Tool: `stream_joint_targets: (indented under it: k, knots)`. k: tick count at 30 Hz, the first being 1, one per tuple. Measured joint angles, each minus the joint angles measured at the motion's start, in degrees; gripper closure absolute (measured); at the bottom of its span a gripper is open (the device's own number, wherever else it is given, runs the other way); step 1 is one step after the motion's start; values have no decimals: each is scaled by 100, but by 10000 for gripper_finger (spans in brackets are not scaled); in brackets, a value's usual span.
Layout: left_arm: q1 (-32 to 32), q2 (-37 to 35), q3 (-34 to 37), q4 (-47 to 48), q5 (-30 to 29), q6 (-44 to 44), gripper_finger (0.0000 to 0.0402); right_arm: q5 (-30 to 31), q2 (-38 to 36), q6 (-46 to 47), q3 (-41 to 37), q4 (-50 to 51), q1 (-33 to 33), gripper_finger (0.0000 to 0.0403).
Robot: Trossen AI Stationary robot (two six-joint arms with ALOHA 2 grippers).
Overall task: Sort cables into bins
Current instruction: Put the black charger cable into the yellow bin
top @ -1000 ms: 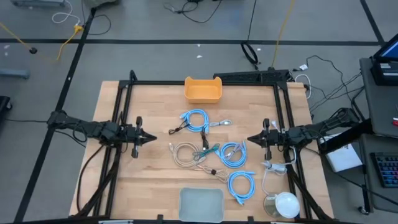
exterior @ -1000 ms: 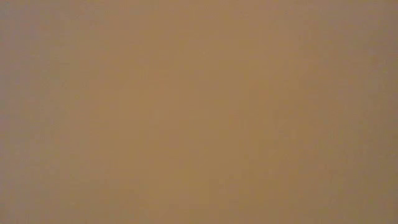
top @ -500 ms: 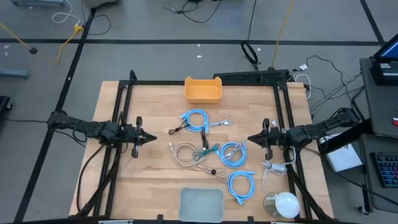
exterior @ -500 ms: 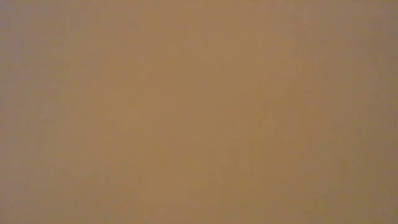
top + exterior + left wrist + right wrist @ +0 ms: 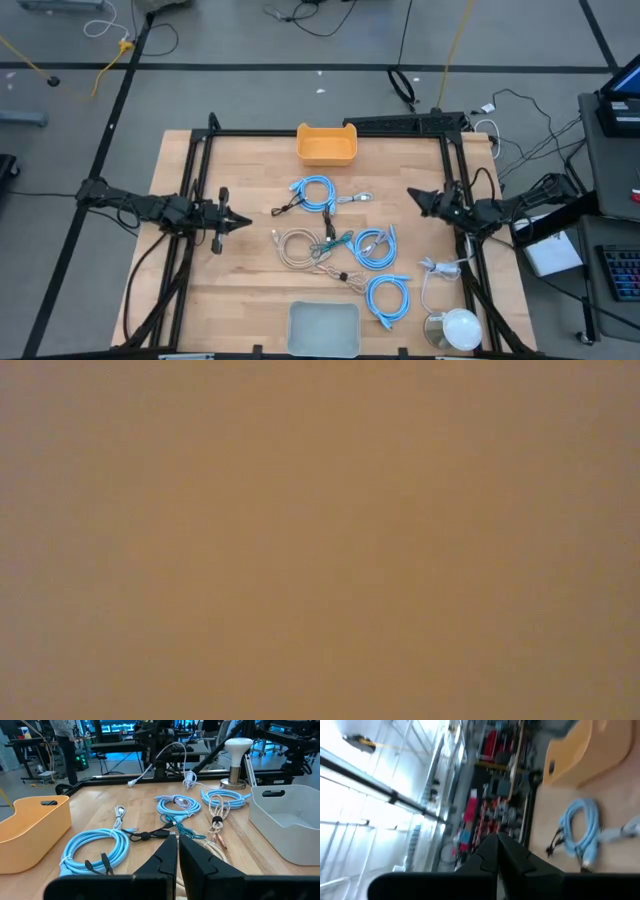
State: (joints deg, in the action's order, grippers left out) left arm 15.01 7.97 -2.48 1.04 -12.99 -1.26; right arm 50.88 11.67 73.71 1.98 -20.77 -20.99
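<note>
Overhead arrangement at the start of sorting. The cables lay loose in the middle of the table point(image 5: 180, 160), none yet in a bin: one blue coil point(image 5: 315, 192) nearest the orange bin point(image 5: 326, 145) at the far edge, a beige coil point(image 5: 295, 246) left of centre, a second blue coil point(image 5: 375, 247) right of centre, and a third blue coil point(image 5: 388, 297) nearest the grey bin point(image 5: 323, 328) at the near edge. Short thin cables point(image 5: 335, 268) were tangled between the coils.

The left gripper point(image 5: 240, 220) hovered at the left of the cluster, fingers pressed together and empty, pointing straight across at the beige coil, which lay just beyond its tip. The right gripper point(image 5: 412, 195) stood at the right of the cluster, likewise closed and holding nothing, and was angled toward the far side of the table. Its wrist view was tilted and showed the far blue coil point(image 5: 580, 832) and the orange bin point(image 5: 575, 755) ahead of its fingers.

Judged from this layout, the far blue coil lay diagonally ahead of the right gripper, roughly along its pointing direction, while the second blue coil was nearer to it but off to the side. The beige coil was the left arm's nearest target. Either gripper would have to open before any grasp.

The low view showed only a uniform tan field.
</note>
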Motion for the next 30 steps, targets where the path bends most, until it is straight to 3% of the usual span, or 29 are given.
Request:
stream_joint_targets:
  k: [13, 22, 30]
  knots:
    - [2, 0, 0, 0, 0, 1, 378, 339, 90, -1178, 0, 4, 0, 403]
    - [1, 1, 0, 4, 1, 0, 378, 1061, 154, -1204, 0, -38, 0, 403]
    - [2, 2, 0, 4, 0, 1, 378, 1046, 222, -1178, 0, -37, 0, 403]
